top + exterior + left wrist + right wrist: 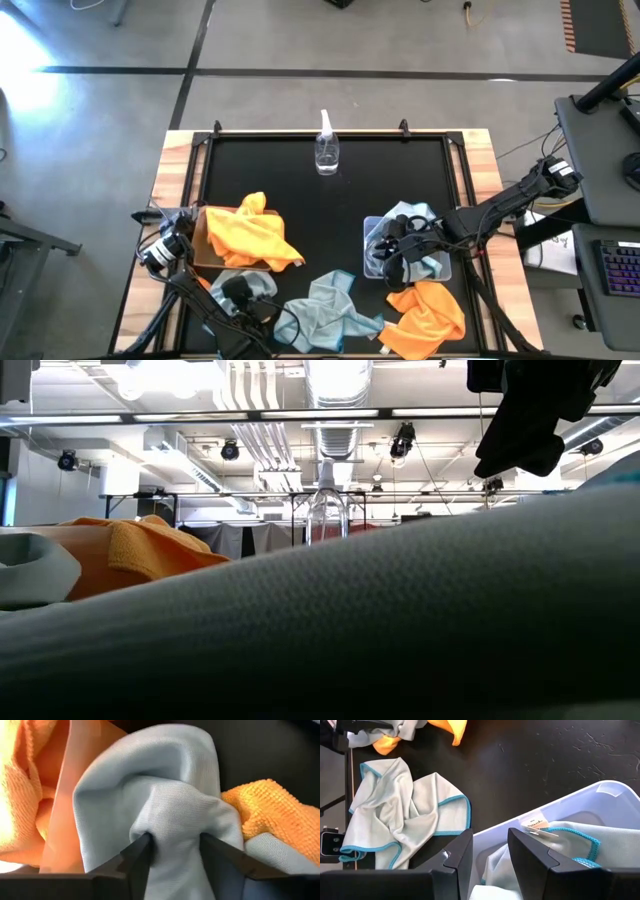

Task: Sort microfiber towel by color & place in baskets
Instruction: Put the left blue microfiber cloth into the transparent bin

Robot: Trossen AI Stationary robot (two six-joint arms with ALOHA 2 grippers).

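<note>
— What is the left gripper (172, 852) doing?
— It is pinching a pale blue towel (165, 805) between its fingers, beside the brown basket (205, 250) that orange towels (250, 235) are mostly hiding.
— And on the right?
— The right gripper (490, 852) is hanging over the clear basket (600, 805), fingers a little apart, holding nothing. A blue towel (570, 842) is lying inside, partly cut off.

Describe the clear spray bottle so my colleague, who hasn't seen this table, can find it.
Start at the black table top and go to its far edge. The clear plastic spray bottle stands upright there, alone, apart from every towel and basket, the only see-through upright thing.
</note>
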